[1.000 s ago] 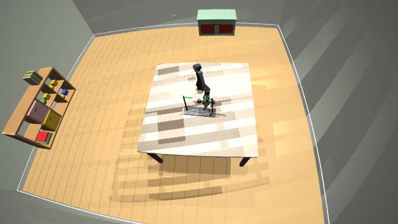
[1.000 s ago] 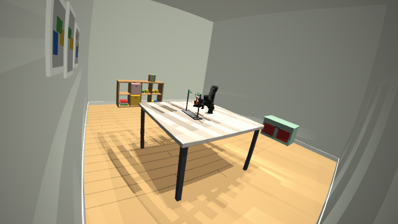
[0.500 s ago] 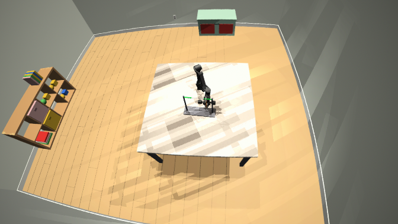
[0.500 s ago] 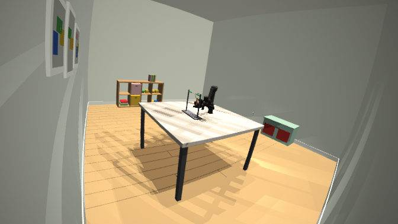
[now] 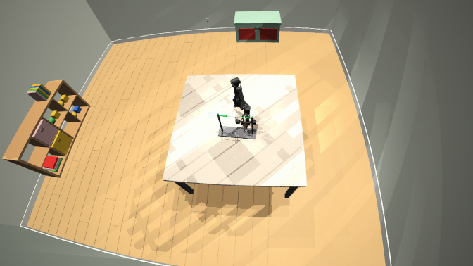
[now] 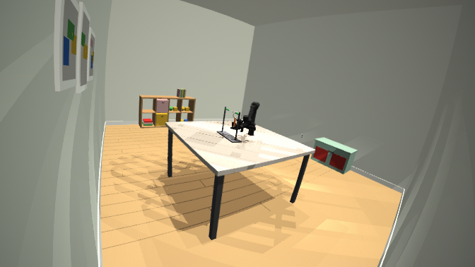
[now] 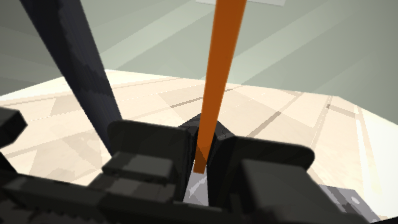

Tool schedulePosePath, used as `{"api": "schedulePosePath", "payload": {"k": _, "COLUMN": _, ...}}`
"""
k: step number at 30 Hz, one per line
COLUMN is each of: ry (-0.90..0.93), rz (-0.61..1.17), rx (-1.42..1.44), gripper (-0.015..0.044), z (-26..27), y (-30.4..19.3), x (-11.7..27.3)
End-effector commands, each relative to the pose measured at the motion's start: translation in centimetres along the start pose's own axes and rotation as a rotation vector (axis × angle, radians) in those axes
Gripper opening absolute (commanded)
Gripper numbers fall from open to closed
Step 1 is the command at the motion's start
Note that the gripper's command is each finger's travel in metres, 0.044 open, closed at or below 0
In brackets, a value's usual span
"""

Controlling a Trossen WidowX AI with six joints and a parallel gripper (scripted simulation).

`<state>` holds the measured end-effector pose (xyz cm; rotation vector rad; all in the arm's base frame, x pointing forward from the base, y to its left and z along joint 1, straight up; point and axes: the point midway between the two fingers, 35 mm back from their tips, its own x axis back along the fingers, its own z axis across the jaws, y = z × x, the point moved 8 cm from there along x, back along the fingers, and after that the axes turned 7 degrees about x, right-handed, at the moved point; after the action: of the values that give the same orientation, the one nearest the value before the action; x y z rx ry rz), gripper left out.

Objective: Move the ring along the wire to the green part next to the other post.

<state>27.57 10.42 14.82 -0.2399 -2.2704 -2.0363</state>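
We see the gripper (image 7: 202, 165) clenched on the orange handle (image 7: 220, 75); in wrist view the handle runs up from betw. the jaws and out the top of frame. Ring itself not visible there, too small to make out in top view. Arm (image 5: 239, 96) reaches from the table's (image 5: 211, 169) far side to the wire rig. In top view the gripper (image 5: 245, 122) sits by the right-hand green bit (image 5: 247, 117), near that post (image 5: 252, 128); the other post (image 5: 219, 123) w/ its green bit (image 5: 223, 115) stands to the left on the dark base (image 5: 229, 133). A dark bar (image 7: 75, 65) slants past the gripper in wrist view.
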Motion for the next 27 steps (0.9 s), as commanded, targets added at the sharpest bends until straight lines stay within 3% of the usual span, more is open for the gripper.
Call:
{"api": "schedulePosePath", "payload": {"k": 1, "ry": -0.006, "rz": -0.001, "rx": -0.004, "gripper": -0.0150, "z": 0.0, "y": 0.0, "x": 0.0}}
{"api": "schedulePosePath", "payload": {"k": 9, "ry": -0.006, "rz": -0.001, "rx": -0.004, "gripper": -0.0150, "z": 0.0, "y": 0.0, "x": 0.0}}
{"api": "schedulePosePath", "payload": {"k": 21, "ry": 0.000, "rz": 0.000, "rx": 0.000, "gripper": 0.0160, "z": 0.0, "y": 0.0, "x": 0.1}}
{"api": "schedulePosePath", "payload": {"k": 27, "ry": -0.002, "rz": 0.001, "rx": -0.002, "gripper": 0.0160, "z": 0.1, "y": 0.1, "x": 1.6}}
